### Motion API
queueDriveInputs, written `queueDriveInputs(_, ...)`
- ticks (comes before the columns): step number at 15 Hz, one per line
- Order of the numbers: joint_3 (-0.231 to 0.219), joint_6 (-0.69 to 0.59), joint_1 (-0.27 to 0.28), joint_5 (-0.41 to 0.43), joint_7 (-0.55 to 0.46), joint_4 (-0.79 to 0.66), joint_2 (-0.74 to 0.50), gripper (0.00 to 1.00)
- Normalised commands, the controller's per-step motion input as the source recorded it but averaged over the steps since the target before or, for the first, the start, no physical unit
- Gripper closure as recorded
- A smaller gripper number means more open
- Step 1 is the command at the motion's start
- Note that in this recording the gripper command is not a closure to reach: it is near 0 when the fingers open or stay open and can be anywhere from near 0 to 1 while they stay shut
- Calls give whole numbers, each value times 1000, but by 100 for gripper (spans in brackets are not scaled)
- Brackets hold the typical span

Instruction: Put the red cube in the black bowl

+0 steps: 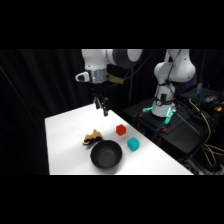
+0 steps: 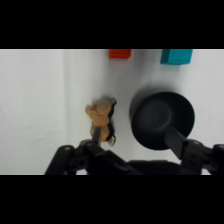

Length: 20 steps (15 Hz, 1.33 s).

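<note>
The red cube point(image 1: 120, 130) rests on the white table point(image 1: 65, 135), to the right of and below my gripper point(image 1: 103, 109). In the wrist view the red cube point(image 2: 120, 53) is cut by the top edge. The black bowl point(image 1: 106, 155) sits near the table's front edge, nothing in it. My gripper hangs well above the table, open and holding nothing. In the wrist view my gripper point(image 2: 132, 132) has one finger before a tan lump and the other over the black bowl point(image 2: 162, 119).
A cyan cube point(image 1: 133, 144) lies right of the bowl, and shows as the cyan cube point(image 2: 176, 56) beside the red one. A tan and dark lumpy object point(image 1: 92, 136) point(image 2: 101, 117) lies just off the bowl's far left rim. The arm's base point(image 1: 162, 105) and cables stand at right.
</note>
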Motion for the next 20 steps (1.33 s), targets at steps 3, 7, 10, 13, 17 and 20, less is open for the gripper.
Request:
queueDriveInputs(3,16,4,-18,12,9,-24,-26,0)
queueDriveInputs(7,8,111,-24,13,37,-232,-204,0)
queueDriveInputs(10,-13,233,-44,29,13,-444,-406,0)
queueDriveInputs(13,-39,332,-67,51,-47,-534,-437,0)
queueDriveInputs(17,-62,397,-70,146,-136,-520,-310,0)
queueDriveInputs(20,-31,457,-25,228,-192,-427,-137,0)
